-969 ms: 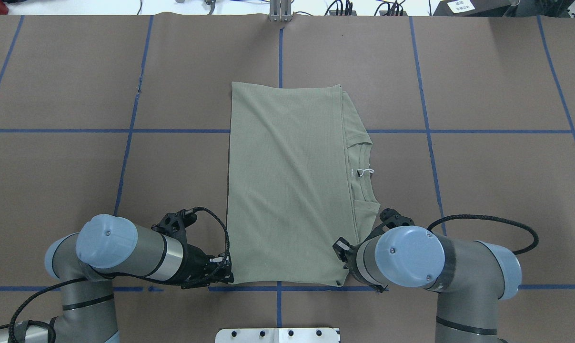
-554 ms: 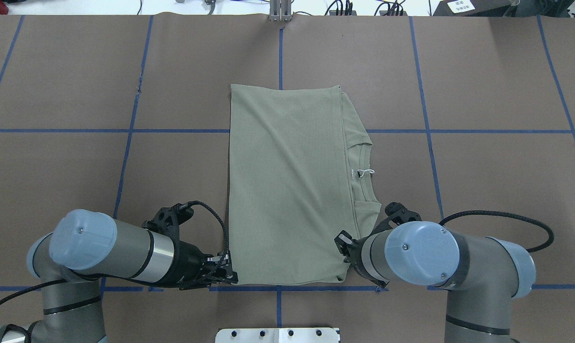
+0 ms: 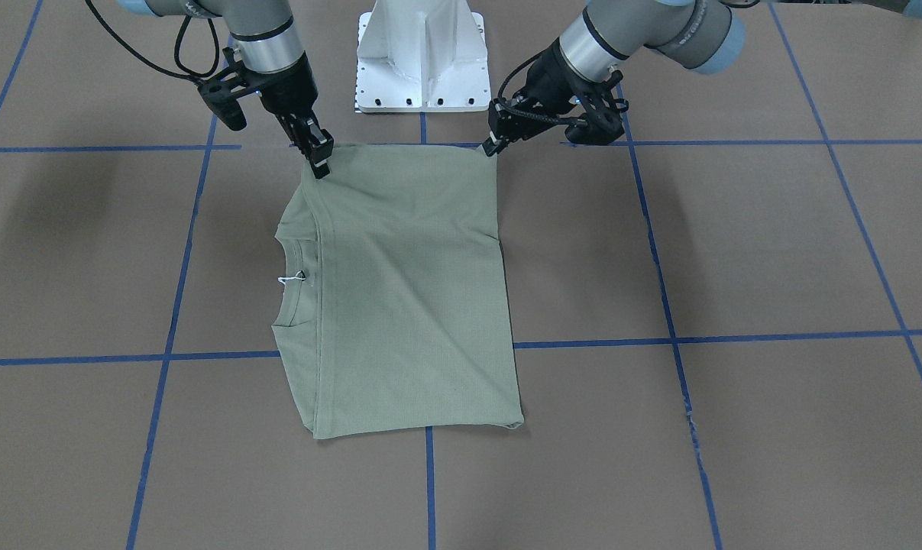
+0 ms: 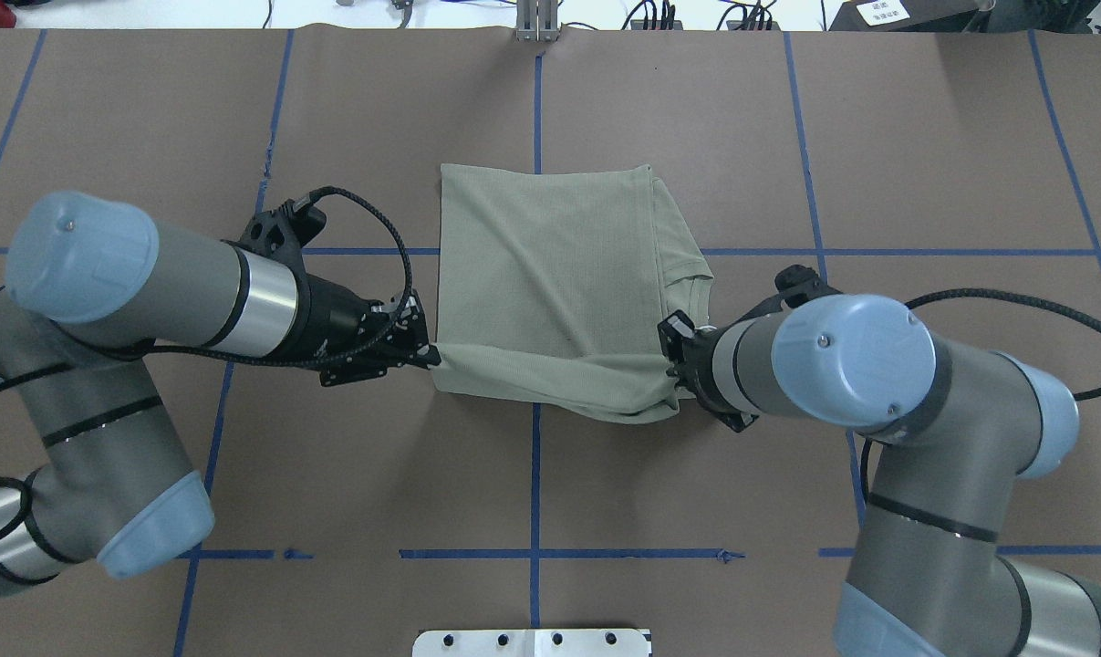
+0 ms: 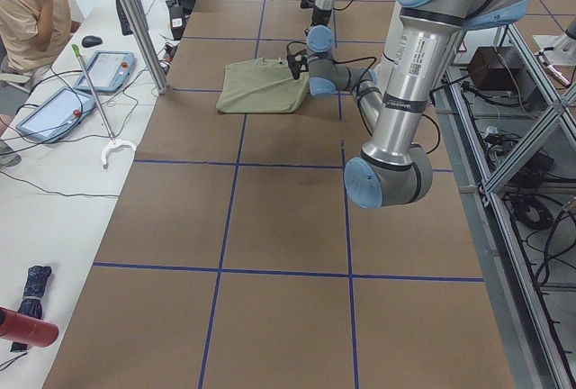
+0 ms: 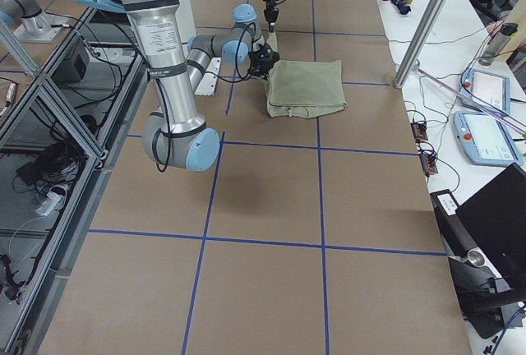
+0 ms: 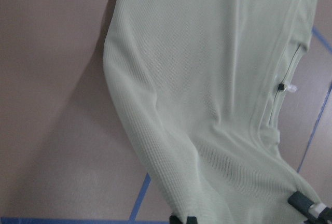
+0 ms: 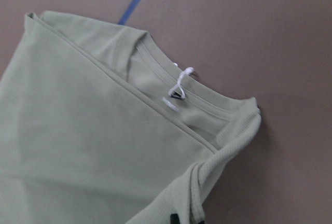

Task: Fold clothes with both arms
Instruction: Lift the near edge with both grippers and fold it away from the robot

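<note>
A: So, how far along is the folding?

B: Nearest the robot, both arms are raised over the brown table (image 4: 924, 164). The left gripper (image 4: 420, 345) is clamped on the near left corner of the shirt (image 4: 550, 265). The right gripper (image 4: 670, 360) is clamped on the near right corner. Each wrist view shows fabric drawn up right at the fingertips.

A: And the garment itself?

B: The sage-green shirt sits at the table's middle, narrowed to a rectangle. No sleeve hangs loose, so the side folds look finished. In the overhead view its near edge is raised between the two grippers and sags in a shallow curve over the middle of the garment.

A: What lies beyond that?

B: Farther out, the shirt rests flat. On the right arm's side, the ribbed collar (image 8: 218, 102) and a white string tag (image 8: 180, 85) peek out beside the top layer. The far edge runs straight across the table.

A: What remains?

B: Judging from this, the final crosswise fold is about half done. The raised edge is not yet laid on the far edge, the corners are not yet matched, and neither gripper has let go.
</note>
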Robot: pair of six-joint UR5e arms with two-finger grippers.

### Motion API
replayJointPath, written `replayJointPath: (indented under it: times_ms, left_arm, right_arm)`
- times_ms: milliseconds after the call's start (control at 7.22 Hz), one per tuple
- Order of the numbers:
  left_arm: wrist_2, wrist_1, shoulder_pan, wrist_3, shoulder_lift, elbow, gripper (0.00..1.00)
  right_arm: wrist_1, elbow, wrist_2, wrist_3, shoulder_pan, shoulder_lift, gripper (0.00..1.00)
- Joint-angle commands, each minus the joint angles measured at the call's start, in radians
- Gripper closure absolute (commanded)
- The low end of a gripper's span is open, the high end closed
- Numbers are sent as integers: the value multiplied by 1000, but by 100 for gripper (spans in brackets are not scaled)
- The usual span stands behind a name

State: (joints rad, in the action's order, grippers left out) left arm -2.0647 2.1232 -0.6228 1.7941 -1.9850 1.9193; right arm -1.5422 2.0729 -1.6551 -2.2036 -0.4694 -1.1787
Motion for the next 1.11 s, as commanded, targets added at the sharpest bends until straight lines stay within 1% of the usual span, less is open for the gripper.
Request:
replayJointPath:
  times_ms: [0, 138, 277, 415, 554, 692, 831, 969]
  left_arm:
    - [-11, -2, -99, -38, -121, -176, 100]
    - [-8, -2, -129, -92, -145, -233, 100]
    - [-8, 1, -150, -122, -185, -302, 100]
    - [-2, 9, -158, -130, -234, -371, 100]
    - [49, 41, -158, -133, -262, -429, 100]
    - [70, 105, -156, -134, -296, -521, 100]
    - [118, 186, -156, -134, -316, -610, 100]
    - [155, 248, -158, -172, -334, -694, 100]
  right_arm:
    - [5, -168, -11, 94, -134, 129, 100]
    - [13, -276, -47, 135, -179, 189, 100]
    - [31, -394, -60, 151, -201, 267, 100]
    - [104, -518, -83, 159, -225, 321, 100]
    - [194, -607, -106, 176, -244, 339, 100]
    - [226, -682, -120, 206, -255, 368, 100]
    - [228, -745, -123, 243, -262, 405, 100]
    - [232, -804, -156, 295, -287, 431, 100]
